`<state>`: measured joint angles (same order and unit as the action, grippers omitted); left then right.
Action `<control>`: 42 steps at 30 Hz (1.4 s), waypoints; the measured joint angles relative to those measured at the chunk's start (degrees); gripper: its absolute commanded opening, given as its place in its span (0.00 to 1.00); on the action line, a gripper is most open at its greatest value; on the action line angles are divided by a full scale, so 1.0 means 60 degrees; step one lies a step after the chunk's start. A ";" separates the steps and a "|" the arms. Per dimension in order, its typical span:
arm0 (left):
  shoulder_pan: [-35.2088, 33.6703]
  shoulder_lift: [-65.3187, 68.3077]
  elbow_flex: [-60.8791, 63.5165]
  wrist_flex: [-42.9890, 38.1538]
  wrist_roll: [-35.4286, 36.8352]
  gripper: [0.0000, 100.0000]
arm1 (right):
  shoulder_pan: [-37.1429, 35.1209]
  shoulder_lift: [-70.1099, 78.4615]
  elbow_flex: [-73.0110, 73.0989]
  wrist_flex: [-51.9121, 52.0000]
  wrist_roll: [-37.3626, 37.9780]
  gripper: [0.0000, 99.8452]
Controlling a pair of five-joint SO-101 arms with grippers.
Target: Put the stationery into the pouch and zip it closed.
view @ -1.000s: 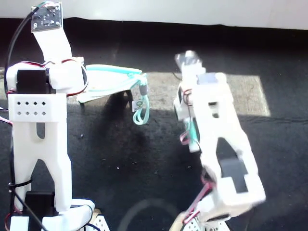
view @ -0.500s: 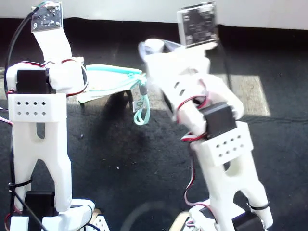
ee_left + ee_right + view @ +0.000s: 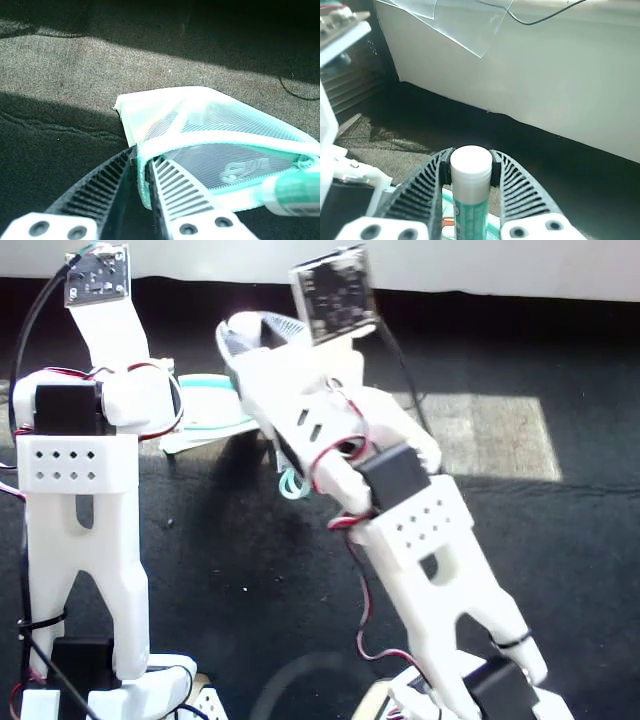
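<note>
- The right claw (image 3: pixel 470 158) is closed on a glue stick (image 3: pixel 470 172). The stick is held lengthwise between the ribbed black jaws, with its white cap out at the fingertips.
- The left claw (image 3: pixel 139 155) is shut on the pouch (image 3: pixel 210 145). The mint rim is pinched near one corner, and the pouch is held just above the worktop (image 3: pixel 250 570).
- In the high view, the pouch (image 3: pixel 205 410) is found at about 7 o'clock from the right claw (image 3: pixel 250 332), near but not touching it. The pouch's long axis runs roughly from 9 to 3 o'clock.
- The coming move is judged to turn on this relation: the stick has to be lined up with the pouch's mouth and brought down towards 7 o'clock. The right claw is the one placed for that, since the left is taken up with holding the rim.
- How far the mouth gapes cannot be told.
- The pouch is made of pale, ribbed, see-through mesh with a soft mint fabric border. It is flat and limp, so some sagging under the stick's weight is to be expected.
- The glue stick is a smooth, rigid cylinder with a green-printed body.
- A mint loop strap (image 3: pixel 291 485) hangs from the pouch's zip end.
- The worktop is covered in dark, felt-like cloth crossed by a sunlit band.
</note>
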<state>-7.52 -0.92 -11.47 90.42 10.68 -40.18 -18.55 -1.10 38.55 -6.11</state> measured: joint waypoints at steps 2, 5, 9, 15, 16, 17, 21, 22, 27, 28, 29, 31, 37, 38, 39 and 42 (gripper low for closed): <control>0.0000 0.0000 0.0000 0.0000 0.0000 0.01 | -0.0088 0.0264 0.0000 -0.0264 0.0000 0.01; 0.0000 0.0000 0.0000 0.0000 0.0000 0.01 | -0.0132 0.0542 0.0000 -0.0659 0.0000 0.01; 0.0000 0.0000 0.0000 0.0000 0.0000 0.01 | -0.0147 0.0967 0.0000 -0.0982 0.0000 0.01; 0.0000 0.0000 0.0000 0.0000 0.0000 0.01 | -0.0190 0.1656 0.0000 -0.1026 -0.0029 0.01; 0.0000 0.0000 0.0000 0.0000 0.0000 0.01 | -0.0220 0.1685 -0.0015 -0.1026 -0.0029 0.01; 0.0000 0.0000 0.0000 0.0000 0.0000 0.01 | -0.0220 0.1700 -0.0015 -0.1026 -0.0029 0.01; 0.0000 0.0000 0.0000 0.0000 0.0000 0.01 | -0.0264 0.1641 0.0103 -0.1040 -0.0029 0.01; 0.0000 0.0000 0.0000 0.0000 0.0000 0.01 | -0.0264 0.1538 0.0322 -0.1040 -0.0029 0.01; 0.0015 0.0000 0.0000 0.0000 0.0000 0.01 | -0.0278 0.0542 0.2022 -0.1289 -0.0029 0.01; 0.0015 0.0000 0.0000 0.0000 0.0000 0.01 | -0.0278 0.0293 0.2403 -0.1451 -0.0029 0.01; 0.0015 0.0000 0.0000 0.0000 0.0000 0.01 | -0.0278 0.0044 0.2784 -0.1626 -0.0029 0.01; 0.0015 0.0029 0.0000 0.0000 0.0000 0.01 | -0.0278 -0.0425 0.3516 -0.2022 0.0015 0.01; 0.0015 0.0689 -0.0073 0.0000 0.0000 0.01 | -0.0615 -0.1143 0.4821 -0.2608 0.1538 0.01; 0.0015 0.0806 -0.0103 0.0000 0.0000 0.01 | -0.0674 -0.1172 0.4982 -0.2623 0.1832 0.02; 0.0015 0.0864 -0.0132 0.0000 0.0015 0.01 | -0.0718 -0.1201 0.5128 -0.2623 0.2037 0.04; 0.0015 0.0879 -0.0132 0.0000 0.0015 0.01 | -0.0747 -0.1275 0.5245 -0.2505 0.2242 0.11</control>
<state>-7.43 4.35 -12.26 90.42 10.77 -44.66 -26.20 30.37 23.52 7.34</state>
